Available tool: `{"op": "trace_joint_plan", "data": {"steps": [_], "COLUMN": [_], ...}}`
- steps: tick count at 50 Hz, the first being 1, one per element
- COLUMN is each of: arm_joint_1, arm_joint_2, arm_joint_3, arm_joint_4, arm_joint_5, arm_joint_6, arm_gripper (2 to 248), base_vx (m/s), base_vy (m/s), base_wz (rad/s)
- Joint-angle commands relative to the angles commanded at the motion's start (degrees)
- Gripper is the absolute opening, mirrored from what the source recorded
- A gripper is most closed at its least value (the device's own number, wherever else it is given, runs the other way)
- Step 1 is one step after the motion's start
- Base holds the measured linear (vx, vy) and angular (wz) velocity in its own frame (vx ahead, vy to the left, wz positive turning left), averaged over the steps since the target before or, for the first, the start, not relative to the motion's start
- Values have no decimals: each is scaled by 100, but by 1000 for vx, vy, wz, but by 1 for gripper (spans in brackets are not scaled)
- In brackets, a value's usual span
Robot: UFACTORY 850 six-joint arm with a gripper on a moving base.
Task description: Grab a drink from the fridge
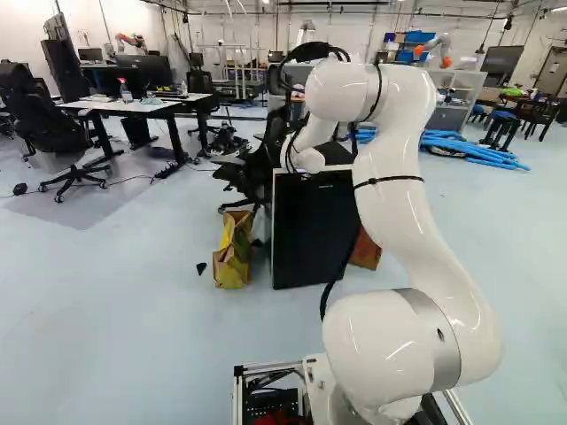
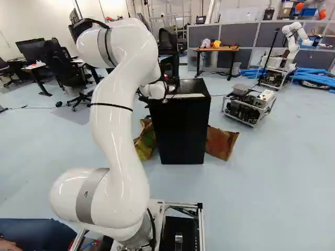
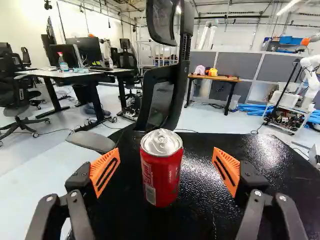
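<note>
In the right base view my gripper (image 2: 167, 92) is mostly hidden by the white wrist, at the top of the black fridge (image 2: 181, 128). The wrist view shows the gripper (image 3: 166, 161) open, its two orange pads (image 3: 105, 171) wide apart. A red drink can (image 3: 161, 175) with a silver lid stands upright on the fridge's black top (image 3: 215, 200), between the fingers, with a gap on either side. The fridge (image 1: 312, 232) also shows in the left base view, partly behind the arm. Its inside is not visible.
A black office chair (image 3: 167, 95) stands close beyond the can. Paper bags (image 1: 233, 252) (image 2: 221, 142) stand on both sides of the fridge. A wheeled metal-framed cart (image 2: 249, 104) and another robot (image 2: 293, 42) are farther off, with desks (image 3: 80, 75) behind.
</note>
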Motion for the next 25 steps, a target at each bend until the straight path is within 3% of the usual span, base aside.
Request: {"op": "trace_joint_plan", "data": {"steps": [23,24,25], "arm_joint_1": [14,14,14], "arm_joint_2": [-13,-13,-13], "arm_joint_3": [-19,-19,-19], "arm_joint_4": [0,0,0], "arm_joint_5": [0,0,0], "arm_joint_6": [0,0,0], "arm_gripper": [247,217,217], "base_vx": [0,0,0], "base_vy": [0,0,0], "base_wz": [0,0,0]}}
